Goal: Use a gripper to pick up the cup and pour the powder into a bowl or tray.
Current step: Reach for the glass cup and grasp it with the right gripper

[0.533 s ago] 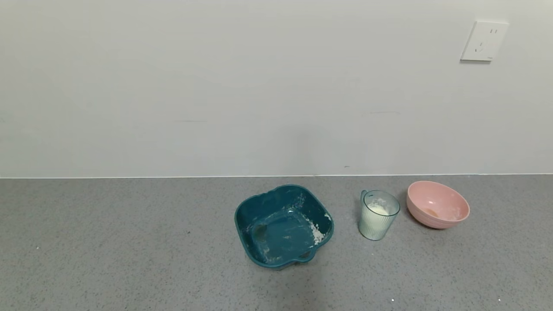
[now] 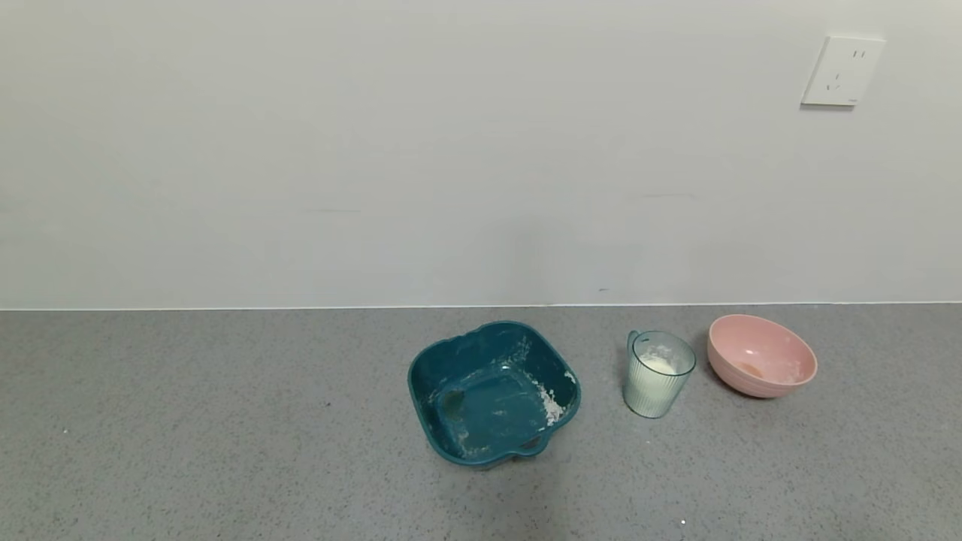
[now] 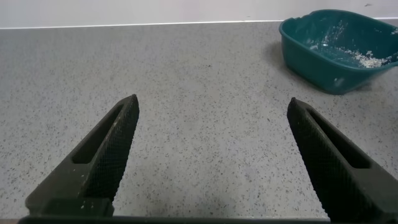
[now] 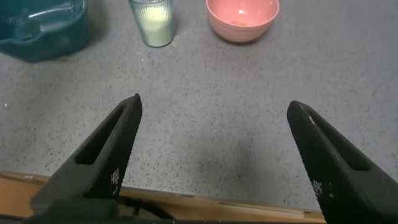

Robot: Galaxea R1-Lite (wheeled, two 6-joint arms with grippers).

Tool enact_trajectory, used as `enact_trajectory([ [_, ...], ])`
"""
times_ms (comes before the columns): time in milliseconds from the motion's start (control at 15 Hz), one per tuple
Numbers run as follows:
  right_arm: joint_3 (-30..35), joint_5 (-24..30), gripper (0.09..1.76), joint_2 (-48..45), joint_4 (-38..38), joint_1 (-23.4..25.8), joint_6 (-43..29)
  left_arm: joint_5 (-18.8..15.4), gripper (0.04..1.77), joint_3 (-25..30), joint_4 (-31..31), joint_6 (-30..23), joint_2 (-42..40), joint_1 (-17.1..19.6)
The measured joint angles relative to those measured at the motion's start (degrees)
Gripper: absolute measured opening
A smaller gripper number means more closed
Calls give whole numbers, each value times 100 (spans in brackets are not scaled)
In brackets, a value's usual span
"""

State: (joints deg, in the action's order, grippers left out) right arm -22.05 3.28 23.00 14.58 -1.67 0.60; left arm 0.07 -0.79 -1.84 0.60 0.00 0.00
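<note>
The ribbed pale blue-green cup (image 2: 657, 373) stands upright on the grey counter, holding white powder (image 2: 659, 365). The pink bowl (image 2: 760, 355) sits just to its right. Both also show in the right wrist view, the cup (image 4: 152, 20) and the bowl (image 4: 242, 17), far ahead of my right gripper (image 4: 213, 106), which is open and empty above the counter's near edge. My left gripper (image 3: 212, 107) is open and empty over bare counter, well to the left of the cup. Neither gripper shows in the head view.
A dark teal square tray (image 2: 492, 392) with powder smears sits left of the cup; it also shows in the left wrist view (image 3: 336, 46) and the right wrist view (image 4: 40, 28). A white wall backs the counter. A wooden edge (image 4: 236, 208) runs below the counter front.
</note>
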Motion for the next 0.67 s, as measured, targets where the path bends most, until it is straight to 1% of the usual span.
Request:
enact_trajectory([
  [267, -457, 254, 170, 1195, -9, -63, -18, 0, 172, 0, 0, 0, 0, 0],
  [667, -1124, 297, 170, 2967, -22, -171, 13, 0, 172, 0, 0, 2, 0, 0],
])
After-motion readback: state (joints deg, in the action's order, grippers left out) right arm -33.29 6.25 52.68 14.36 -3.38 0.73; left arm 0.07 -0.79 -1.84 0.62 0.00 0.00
